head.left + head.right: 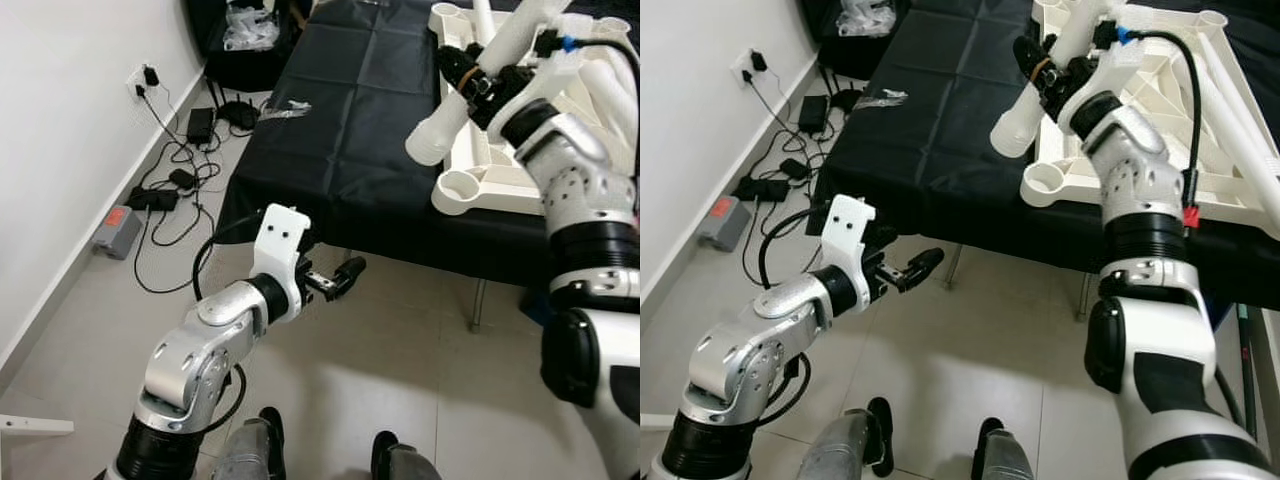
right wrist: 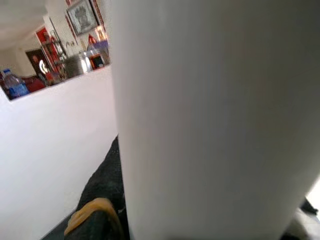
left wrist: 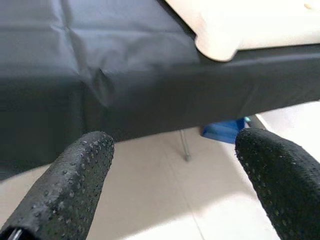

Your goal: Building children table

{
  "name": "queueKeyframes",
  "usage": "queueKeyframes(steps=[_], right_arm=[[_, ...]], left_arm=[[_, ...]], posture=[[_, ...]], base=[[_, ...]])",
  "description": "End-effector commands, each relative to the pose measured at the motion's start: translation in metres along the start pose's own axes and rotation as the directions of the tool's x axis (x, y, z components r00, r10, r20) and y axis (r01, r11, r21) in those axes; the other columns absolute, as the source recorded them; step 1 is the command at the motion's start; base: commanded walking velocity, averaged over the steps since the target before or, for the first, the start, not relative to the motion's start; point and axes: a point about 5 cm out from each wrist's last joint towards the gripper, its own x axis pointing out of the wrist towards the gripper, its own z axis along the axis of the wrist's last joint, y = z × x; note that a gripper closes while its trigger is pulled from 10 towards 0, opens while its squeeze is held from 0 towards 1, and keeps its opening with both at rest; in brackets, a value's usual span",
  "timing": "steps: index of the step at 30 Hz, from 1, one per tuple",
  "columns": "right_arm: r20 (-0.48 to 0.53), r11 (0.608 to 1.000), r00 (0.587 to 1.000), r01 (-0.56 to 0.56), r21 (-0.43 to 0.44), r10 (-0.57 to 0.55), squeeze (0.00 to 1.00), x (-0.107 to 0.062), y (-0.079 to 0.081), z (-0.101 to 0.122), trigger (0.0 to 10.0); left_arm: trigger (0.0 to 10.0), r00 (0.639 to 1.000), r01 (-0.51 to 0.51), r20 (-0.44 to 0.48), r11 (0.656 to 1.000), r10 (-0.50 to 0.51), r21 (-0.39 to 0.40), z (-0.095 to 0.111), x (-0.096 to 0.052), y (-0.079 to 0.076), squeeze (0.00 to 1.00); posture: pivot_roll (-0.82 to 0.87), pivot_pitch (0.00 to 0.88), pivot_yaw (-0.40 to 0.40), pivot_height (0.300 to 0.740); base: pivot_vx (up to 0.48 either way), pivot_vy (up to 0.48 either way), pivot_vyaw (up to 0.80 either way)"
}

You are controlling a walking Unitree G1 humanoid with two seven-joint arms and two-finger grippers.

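Observation:
A white plastic tabletop (image 1: 495, 175) lies upside down on the black-clothed table (image 1: 340, 120), with round corner sockets (image 1: 458, 186) facing up. My right gripper (image 1: 468, 78) is shut on a white tube leg (image 1: 432, 138), held tilted above the tabletop's near-left corner, lower end off to the left of the socket. The leg (image 2: 215, 120) looms close in the right wrist view. More white tubes (image 1: 612, 85) rest on the tabletop at the right. My left gripper (image 1: 345, 276) is open and empty, low in front of the table's edge; its fingers (image 3: 75, 185) point at the cloth (image 3: 100, 75) and the tabletop's corner (image 3: 220, 42).
Cables and power adapters (image 1: 170, 180) sprawl on the floor by the left wall, beside a grey box (image 1: 118, 230). A clear wrapper (image 1: 285, 108) lies on the cloth. A metal table leg (image 1: 478, 305) and a blue object (image 3: 225, 131) are under the table.

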Motion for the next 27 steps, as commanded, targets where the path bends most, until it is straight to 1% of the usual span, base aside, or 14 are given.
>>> queueKeyframes(steps=[1, 2, 4, 5, 6, 10, 13, 15, 17, 18, 19, 24, 27], right_arm=[[0.049, 0.999, 0.999, -0.021, -0.031, 0.022, 0.0, 0.0, 0.009, 0.007, 10.0], [0.049, 0.999, 0.999, -0.021, -0.031, 0.022, 0.0, 0.0, 0.009, 0.007, 10.0], [0.049, 0.998, 0.998, -0.045, -0.036, 0.047, 0.0, 0.001, 0.017, 0.005, 10.0], [0.049, 0.998, 0.998, -0.045, -0.036, 0.047, 0.0, 0.001, 0.017, 0.005, 10.0], [0.056, 0.998, 0.997, -0.059, -0.032, 0.061, 0.0, 0.002, 0.021, 0.004, 10.0], [0.061, 0.998, 0.997, -0.054, -0.041, 0.056, 0.0, 0.003, 0.022, 0.004, 10.0], [0.06, 0.998, 0.997, -0.048, -0.04, 0.05, 0.0, 0.005, 0.023, 0.004, 10.0], [0.064, 0.998, 0.997, -0.047, -0.043, 0.05, 0.0, 0.006, 0.024, 0.005, 10.0], [0.062, 0.998, 0.997, -0.048, -0.046, 0.051, 0.0, 0.006, 0.027, 0.004, 10.0], [0.062, 0.998, 0.997, -0.048, -0.046, 0.051, 0.0, 0.006, 0.027, 0.004, 10.0], [0.06, 0.997, 0.997, -0.053, -0.051, 0.056, 0.0, 0.006, 0.029, 0.005, 10.0], [0.067, 0.997, 0.996, -0.05, -0.056, 0.054, 0.0, 0.008, 0.028, 0.008, 10.0], [0.076, 0.996, 0.995, -0.052, -0.073, 0.058, 0.0, 0.01, 0.029, 0.011, 10.0]], left_arm=[[10.0, 1.0, -0.016, 0.023, 1.0, 0.015, 0.015, 0.002, -0.001, 0.0, 0.0], [10.0, 1.0, -0.016, 0.023, 1.0, 0.015, 0.015, 0.002, -0.001, 0.0, 0.0], [10.0, 0.998, -0.036, 0.044, 0.999, 0.034, 0.03, 0.005, 0.0, 0.002, 0.0], [10.0, 0.998, -0.036, 0.044, 0.999, 0.034, 0.03, 0.005, 0.0, 0.002, 0.0], [10.0, 0.998, -0.05, 0.051, 0.999, 0.049, 0.016, 0.006, 0.0, 0.005, 0.0], [10.0, 0.996, -0.064, 0.056, 0.998, 0.063, 0.015, 0.007, 0.0, 0.007, 0.0], [10.0, 0.995, -0.076, 0.068, 0.997, 0.075, 0.006, 0.009, -0.001, 0.01, 0.0], [10.0, 0.994, -0.078, 0.073, 0.997, 0.078, 0.007, 0.009, -0.001, 0.011, 0.0], [10.0, 0.995, -0.078, 0.065, 0.997, 0.079, -0.021, 0.008, -0.001, 0.011, 0.0], [10.0, 0.995, -0.078, 0.065, 0.997, 0.079, -0.021, 0.008, -0.001, 0.011, 0.0], [10.0, 0.992, -0.102, 0.067, 0.994, 0.105, -0.042, 0.007, -0.001, 0.014, 0.0], [10.0, 0.989, -0.128, 0.069, 0.99, 0.132, -0.067, 0.006, -0.001, 0.018, 0.0], [10.0, 0.986, -0.147, 0.074, 0.987, 0.152, -0.064, 0.007, -0.002, 0.021, 0.0]], posture=[[0.15, 0.25, -0.002, 0.74], [0.15, 0.25, -0.002, 0.74], [0.14, 0.247, 0.002, 0.74], [0.14, 0.247, 0.002, 0.74], [0.14, 0.245, 0.003, 0.74], [0.15, 0.242, 0.0, 0.74], [0.15, 0.243, -0.004, 0.74], [0.15, 0.241, -0.006, 0.74], [0.15, 0.242, -0.007, 0.74], [0.15, 0.242, -0.007, 0.74], [0.15, 0.244, -0.008, 0.74], [0.15, 0.243, -0.01, 0.74], [0.15, 0.243, -0.013, 0.74]], base=[[0.0, -0.42, 0.0], [0.0, -0.42, 0.0], [0.0, -0.441, 0.0], [0.0, -0.461, 0.0], [0.0, -0.446, 0.0], [0.0, -0.444, 0.0], [0.405, -0.251, 0.0], [0.42, 0.0, 0.0], [0.424, 0.0, 0.0], [0.424, 0.0, 0.0], [0.0, 0.0, 0.0], [0.0, 0.0, 0.0], [0.0, 0.0, 0.0]])
